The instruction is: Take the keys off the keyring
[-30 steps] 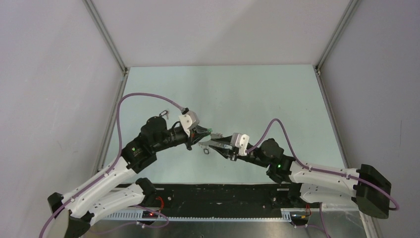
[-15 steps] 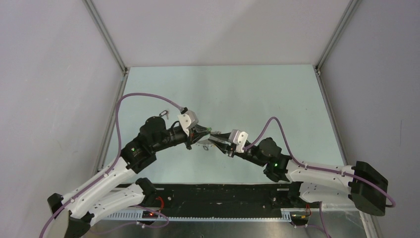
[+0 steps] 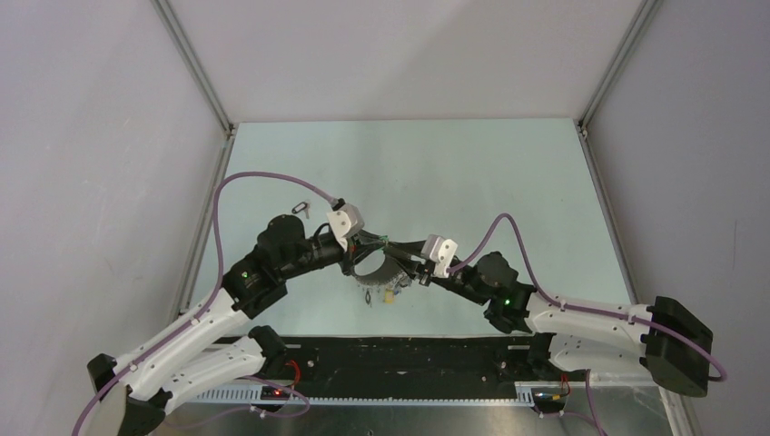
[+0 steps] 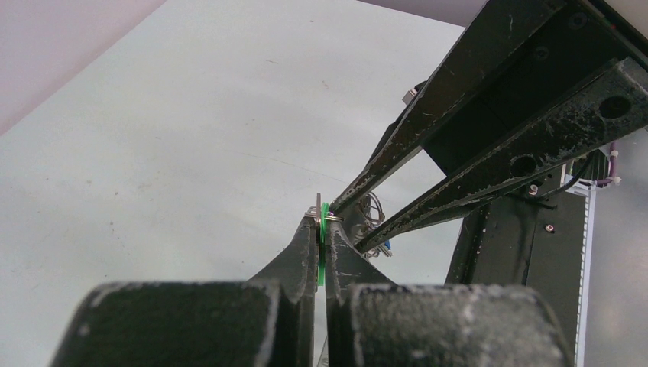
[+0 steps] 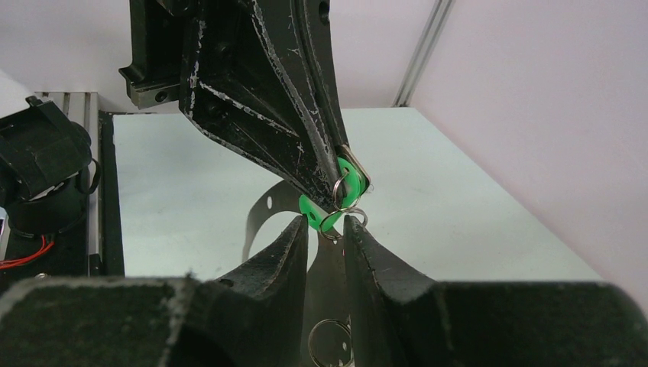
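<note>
While the left gripper [image 4: 321,229] pinches the green key head [image 5: 345,177], the right gripper [image 5: 326,229] at three o'clock beside it — jaws slightly apart, grip unclear — should take the light, springy-looking keyring [image 5: 264,208] by its band.

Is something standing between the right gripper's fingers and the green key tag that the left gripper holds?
Nothing visible does. In the right wrist view the green key tag, pinched in the left gripper, sits just past the tips of the right gripper, whose fingers stand apart.

Left gripper [image 4: 321,229] clamped on green key tag [image 4: 323,256], right gripper [image 4: 350,228] slanting in from upper right, pale table [image 4: 153,153]
</note>
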Controlling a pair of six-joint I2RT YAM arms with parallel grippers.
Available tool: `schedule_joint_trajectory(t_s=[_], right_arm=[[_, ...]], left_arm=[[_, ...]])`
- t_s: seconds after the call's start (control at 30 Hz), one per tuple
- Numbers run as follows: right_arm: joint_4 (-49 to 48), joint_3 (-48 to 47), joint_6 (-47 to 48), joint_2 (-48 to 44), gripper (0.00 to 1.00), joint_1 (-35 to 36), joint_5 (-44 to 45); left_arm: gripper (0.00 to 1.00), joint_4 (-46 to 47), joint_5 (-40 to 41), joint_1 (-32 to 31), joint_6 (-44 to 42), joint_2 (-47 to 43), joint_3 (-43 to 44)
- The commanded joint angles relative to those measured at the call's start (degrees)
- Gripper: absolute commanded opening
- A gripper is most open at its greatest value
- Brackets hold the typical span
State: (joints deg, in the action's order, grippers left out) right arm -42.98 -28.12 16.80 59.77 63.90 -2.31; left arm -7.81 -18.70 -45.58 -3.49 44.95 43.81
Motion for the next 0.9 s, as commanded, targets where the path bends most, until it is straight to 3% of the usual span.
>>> schedule_joint_trajectory(t_s=[0.0,0.3,0.43,0.6,0.87], right_arm=[[-1.97,-2.73,0.87,-0.55,0.29,-0.23,0.78],[-6.84,-3.10,0.23,3.24,0.29,-0.54,-1.07],[-7.31,-3.89,0.15,4.41,0.20,-0.51,-0.58],[-5.78,-4.05,0.68,4.00,0.00,0.34,0.94],[-2.30,-2.71,3.36,0.89,0.00,2.64,5.89]], left_arm=[[0.00,4.28,-0.18,0.17,-0.23,-1.20,0.47],[0.00,4.51,-0.67,0.11,-0.21,-1.92,0.44],[0.00,5.25,-0.36,0.17,-0.14,-2.86,-0.12],[0.00,5.31,0.26,0.11,0.11,-3.07,-0.22],[0.00,5.31,4.52,0.20,2.43,-2.63,-0.20]])
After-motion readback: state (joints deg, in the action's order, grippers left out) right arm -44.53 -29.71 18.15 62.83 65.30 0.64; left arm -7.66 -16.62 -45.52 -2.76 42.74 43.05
